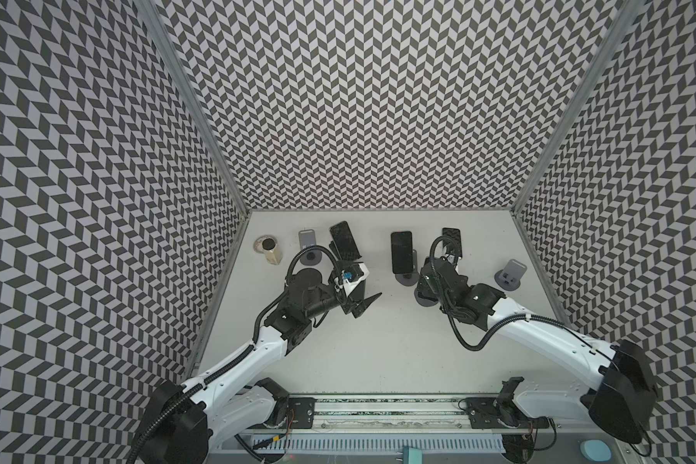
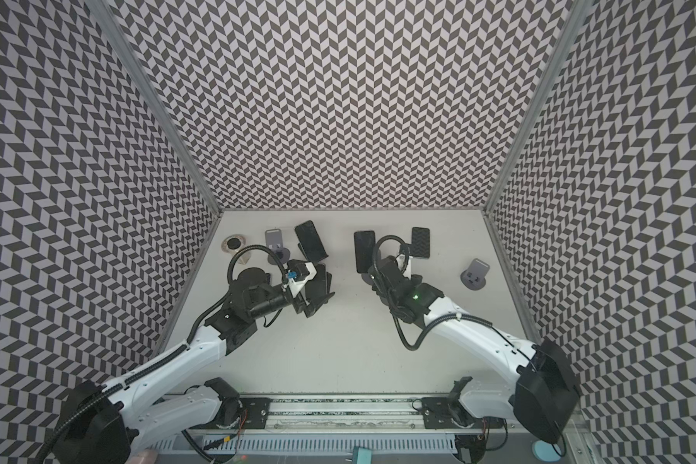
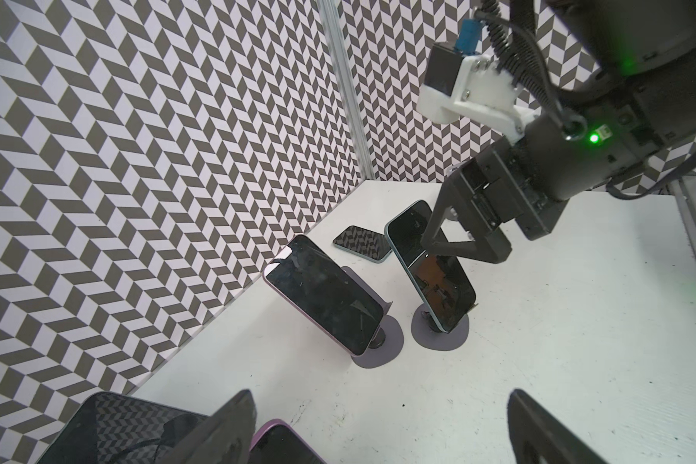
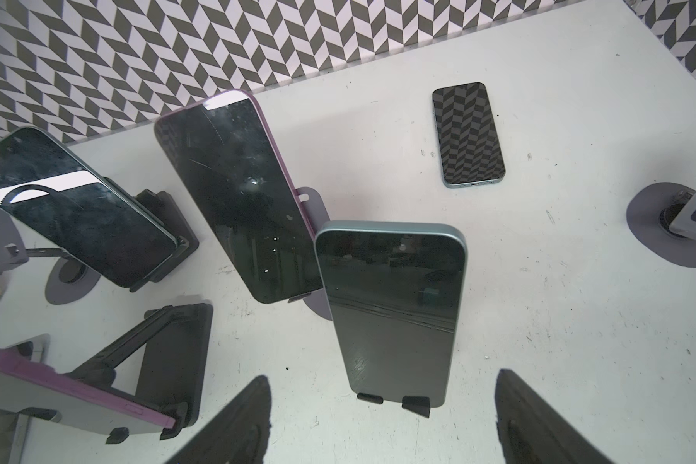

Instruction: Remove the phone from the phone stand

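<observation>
Right fingers spread open near the teal phone: it stands on end in its stand, top tipped back, screen facing them. Left fingers wide open too.

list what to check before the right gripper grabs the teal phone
1. right gripper open: ok
2. teal phone centred ahead of it: ok
3. phone seated in stand clips: ok
4. gripper far enough around phone: cannot tell
5. purple phone clear of gripper: cannot tell
6. left gripper open, out of the way: ok
</observation>
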